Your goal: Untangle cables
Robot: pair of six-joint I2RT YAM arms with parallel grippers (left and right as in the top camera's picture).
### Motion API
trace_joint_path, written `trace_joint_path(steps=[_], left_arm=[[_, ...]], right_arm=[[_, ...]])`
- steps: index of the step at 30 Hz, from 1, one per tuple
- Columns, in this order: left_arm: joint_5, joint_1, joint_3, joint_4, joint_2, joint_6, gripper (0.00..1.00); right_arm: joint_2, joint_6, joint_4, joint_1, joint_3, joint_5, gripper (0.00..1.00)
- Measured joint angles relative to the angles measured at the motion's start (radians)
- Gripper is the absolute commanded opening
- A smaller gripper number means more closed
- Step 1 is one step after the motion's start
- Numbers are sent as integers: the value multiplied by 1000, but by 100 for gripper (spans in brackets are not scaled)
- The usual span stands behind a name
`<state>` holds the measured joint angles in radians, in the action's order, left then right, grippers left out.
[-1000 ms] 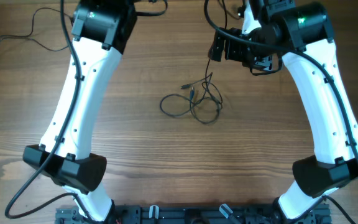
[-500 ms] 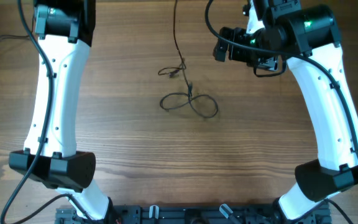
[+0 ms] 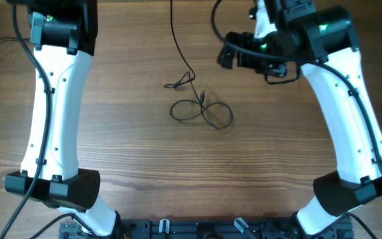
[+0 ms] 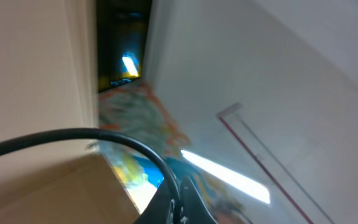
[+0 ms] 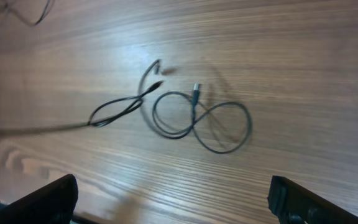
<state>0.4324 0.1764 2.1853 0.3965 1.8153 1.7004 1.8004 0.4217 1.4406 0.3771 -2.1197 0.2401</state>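
- My right gripper (image 5: pixel 169 193) is hanging wide open above the table (image 3: pixel 178 172), one finger (image 5: pixel 48 199) at each lower corner of its wrist view, gripping nothing. I judge I am holding it spread so it can drop over a wire.
- The cables are lying mid-table in two parts. The looped cable (image 5: pixel 201 121) is resting flat in a figure-eight with its plug (image 5: pixel 196 88) pointing up-frame.
- The long cable (image 3: pixel 178 40) is running from a small kink beside the loop to the overhead view's top edge. It looks taut and lifted, likely being drawn away to part it from the loop.
- The two appear near each other but apart; the blur is keeping me from being sure.
- My left gripper (image 4: pixel 178 200) is showing only as a dark shape against walls in its own view. Its jaws are shut, but I cannot tell whether it is holding the long cable.
- I judge the separating step is nearly through.
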Motion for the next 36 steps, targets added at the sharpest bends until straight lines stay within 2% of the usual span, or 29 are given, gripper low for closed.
trace_joint_path(steps=[2,8,14,20,24,28,34,36], left_arm=[[-10,0,0,-38,0,-19,4],[-47,0,0,-22,-2,-20,4],[-61,-16,0,-22,-2,-20,4],[-61,-29,0,-22,-2,-20,4],[-39,-113,0,-22,-2,16,4],[7,-206,0,-23,-25,52,4],[77,-349,0,-23,-97,60,4],[102,-369,2,-81,-103,60,4]], right_arm=[[0,-18,-27,60,0,3,100],[58,3,-108,158,0,-62,100],[262,-35,-138,175,1,-51,100],[414,-30,-279,177,4,-47,100],[422,7,-291,178,4,-212,100],[422,21,-269,139,4,-317,100],[422,26,-214,-5,4,-349,100],[422,37,-192,-32,4,-354,100]])
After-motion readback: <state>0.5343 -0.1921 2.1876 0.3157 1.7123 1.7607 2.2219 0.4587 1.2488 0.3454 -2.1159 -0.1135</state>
